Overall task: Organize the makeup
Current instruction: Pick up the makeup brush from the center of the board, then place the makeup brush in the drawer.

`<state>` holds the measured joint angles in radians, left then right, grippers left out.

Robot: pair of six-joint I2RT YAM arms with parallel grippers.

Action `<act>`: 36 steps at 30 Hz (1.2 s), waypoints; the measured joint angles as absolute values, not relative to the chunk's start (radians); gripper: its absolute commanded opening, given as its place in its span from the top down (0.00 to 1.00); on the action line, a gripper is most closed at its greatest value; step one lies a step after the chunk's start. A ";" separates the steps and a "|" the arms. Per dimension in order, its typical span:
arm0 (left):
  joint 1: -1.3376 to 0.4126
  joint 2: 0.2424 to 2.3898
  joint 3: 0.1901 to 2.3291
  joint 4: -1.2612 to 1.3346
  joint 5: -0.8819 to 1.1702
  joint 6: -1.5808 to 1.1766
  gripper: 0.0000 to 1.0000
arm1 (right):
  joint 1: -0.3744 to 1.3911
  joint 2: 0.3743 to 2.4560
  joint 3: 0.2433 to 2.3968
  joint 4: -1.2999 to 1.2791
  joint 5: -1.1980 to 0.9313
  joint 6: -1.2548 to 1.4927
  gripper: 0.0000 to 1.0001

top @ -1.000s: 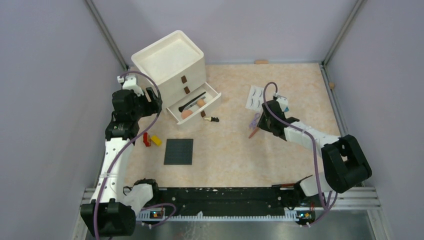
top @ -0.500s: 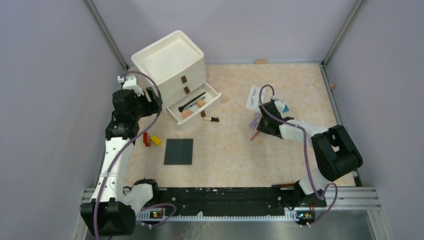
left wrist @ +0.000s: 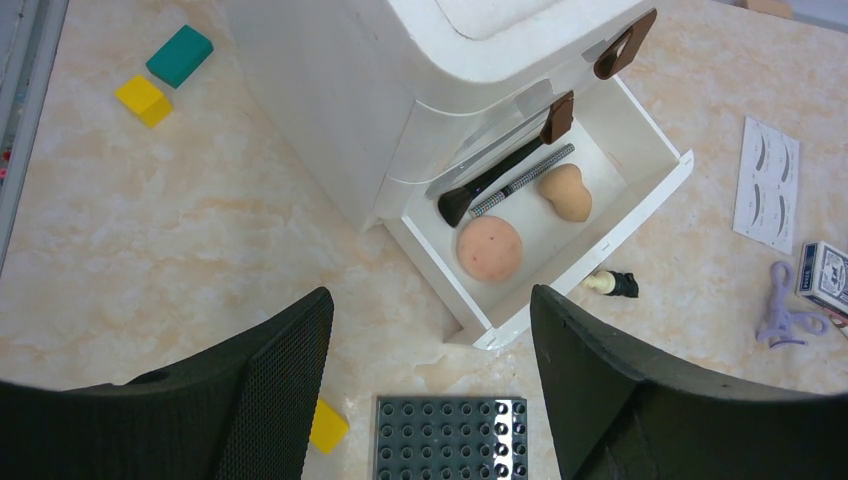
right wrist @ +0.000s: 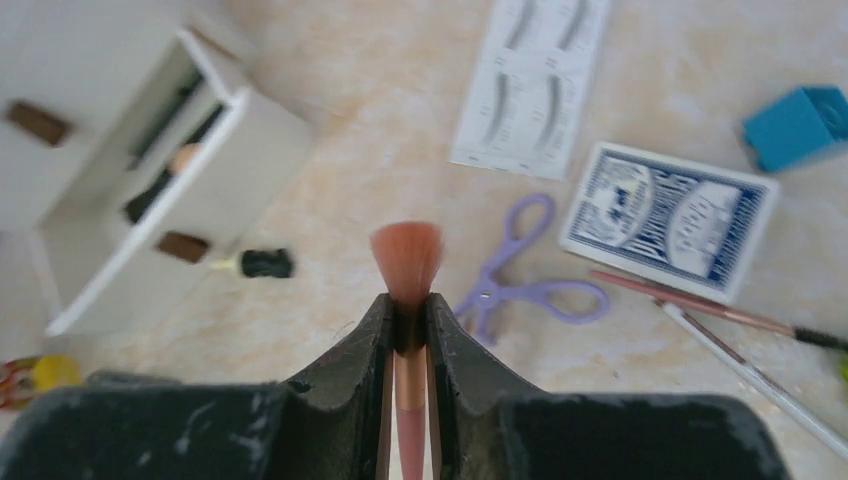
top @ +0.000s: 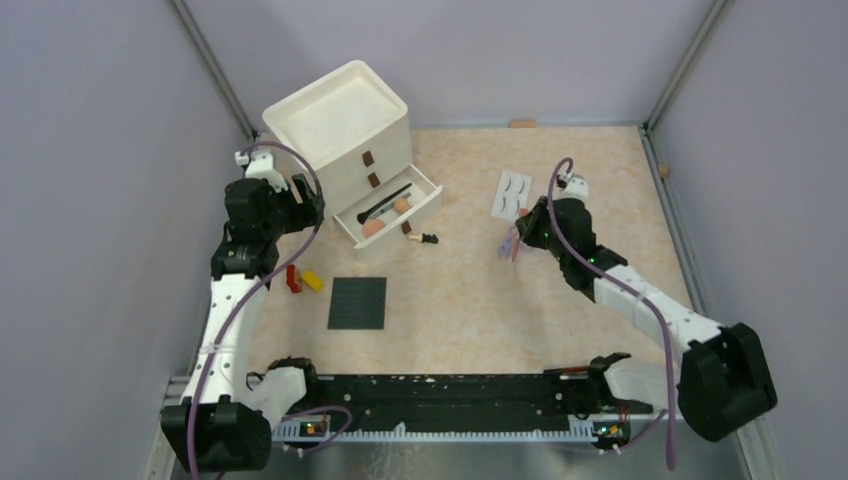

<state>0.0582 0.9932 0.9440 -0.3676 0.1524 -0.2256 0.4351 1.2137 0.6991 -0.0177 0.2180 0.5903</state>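
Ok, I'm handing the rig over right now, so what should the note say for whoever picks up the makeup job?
Left gripper: open, empty, over the table by the drawer unit.
Right gripper: shut on the pink brush.
Done: black brush, round puff and sponge lie in the open bottom drawer.
Left: stow the held brush, then the small tube, purple curler, eyelash card and thin pencils on the table.

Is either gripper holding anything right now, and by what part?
The right gripper holds the pink brush just below its bristles; the left gripper is open and empty.
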 measured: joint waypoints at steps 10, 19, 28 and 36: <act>0.058 0.993 0.944 -0.368 0.149 -0.226 0.23 | 0.431 1.106 0.464 0.721 -0.552 0.570 1.00; 0.058 0.993 0.944 -0.368 0.150 -0.226 0.22 | 0.440 1.193 0.459 1.212 -0.895 0.748 1.00; 0.058 0.993 0.944 -0.367 0.151 -0.226 0.22 | 0.519 1.228 0.493 1.081 -0.669 0.667 1.00; 0.058 0.993 0.944 -0.368 0.154 -0.226 0.22 | 0.662 1.547 0.828 0.696 0.025 0.767 1.00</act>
